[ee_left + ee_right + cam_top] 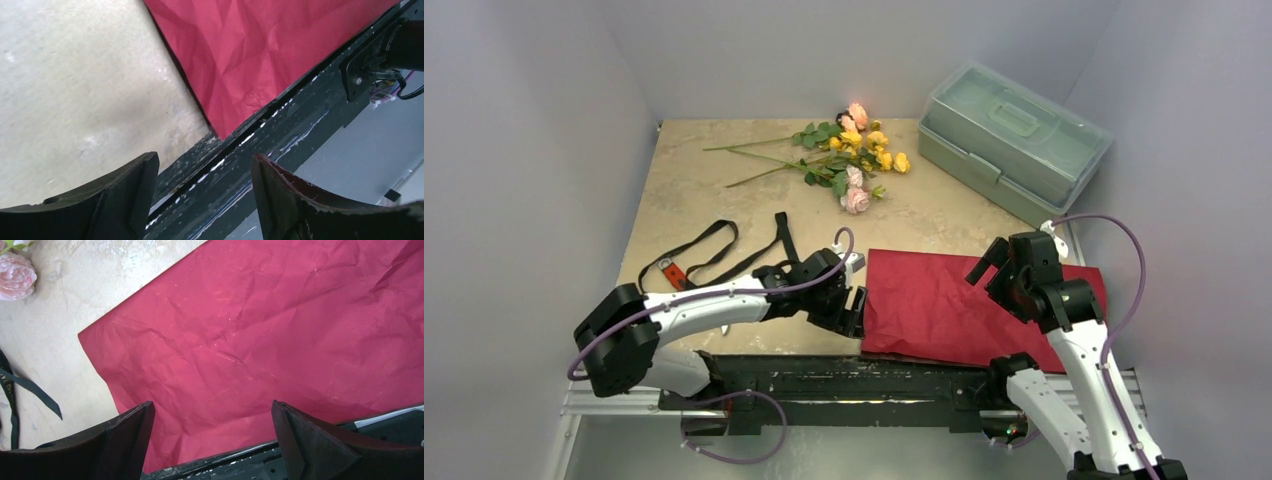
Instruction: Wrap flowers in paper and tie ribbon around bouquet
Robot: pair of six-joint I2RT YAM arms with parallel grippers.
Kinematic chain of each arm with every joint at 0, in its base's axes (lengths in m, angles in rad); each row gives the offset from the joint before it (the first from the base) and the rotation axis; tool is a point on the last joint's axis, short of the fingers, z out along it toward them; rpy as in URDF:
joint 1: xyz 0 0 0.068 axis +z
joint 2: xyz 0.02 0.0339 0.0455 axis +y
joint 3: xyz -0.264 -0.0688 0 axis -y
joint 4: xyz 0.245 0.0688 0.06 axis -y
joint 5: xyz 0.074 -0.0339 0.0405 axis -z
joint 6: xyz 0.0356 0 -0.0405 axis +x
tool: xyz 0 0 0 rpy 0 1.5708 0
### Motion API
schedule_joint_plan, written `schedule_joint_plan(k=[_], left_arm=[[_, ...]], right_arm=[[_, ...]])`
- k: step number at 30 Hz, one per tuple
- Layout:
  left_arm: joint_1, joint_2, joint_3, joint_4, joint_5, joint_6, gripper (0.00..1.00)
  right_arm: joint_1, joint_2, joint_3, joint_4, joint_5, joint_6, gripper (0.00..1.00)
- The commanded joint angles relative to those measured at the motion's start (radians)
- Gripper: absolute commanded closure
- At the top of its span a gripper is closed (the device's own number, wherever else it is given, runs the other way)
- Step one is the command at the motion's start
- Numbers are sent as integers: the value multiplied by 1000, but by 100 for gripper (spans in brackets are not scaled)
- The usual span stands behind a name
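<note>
Wrapping has not begun: flowers (854, 150), flat paper (944, 305) and ribbon (724, 250) lie separate. The left pincer (205, 165) and right pincer (212, 410) stand apart, empty.

The left arm (694, 305) and right arm (1079, 375) have smooth white shells between bulky black joint housings, and a thin purple cable (1124, 290) loops along each. The left tool (204, 162) and right tool (212, 407) are black, with two thick, wedge-shaped, scuffed fingers (125, 440).
</note>
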Motion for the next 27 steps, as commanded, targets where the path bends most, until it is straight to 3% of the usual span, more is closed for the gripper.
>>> schedule_joint_plan(k=[1, 16, 27], left_arm=[[-21, 71, -4, 157, 65, -96, 29], [-28, 214, -7, 255, 110, -122, 37], [-29, 264, 20, 289, 175, -127, 50]], right_arm=[[-1, -20, -19, -12, -24, 33, 3], [-1, -18, -52, 8, -63, 82, 5], [-1, 7, -73, 19, -77, 84, 7]])
